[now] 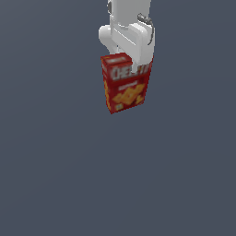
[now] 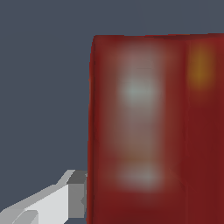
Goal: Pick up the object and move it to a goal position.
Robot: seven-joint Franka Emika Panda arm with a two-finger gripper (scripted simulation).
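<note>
The red cracker box (image 1: pixel 125 85), with white lettering and orange crackers on its front, stands upright near the top middle of the exterior view. My white gripper (image 1: pixel 136 64) comes down over its top and is shut on the box's upper part. In the wrist view the box (image 2: pixel 148 131) fills most of the picture as a blurred red face. One grey fingertip (image 2: pixel 75 196) presses against its side edge; the other finger is out of that view. I cannot tell whether the box rests on the ground or hangs above it.
A plain dark grey surface (image 1: pixel 115 184) spreads all around the box. No goal marker or other object shows in either view.
</note>
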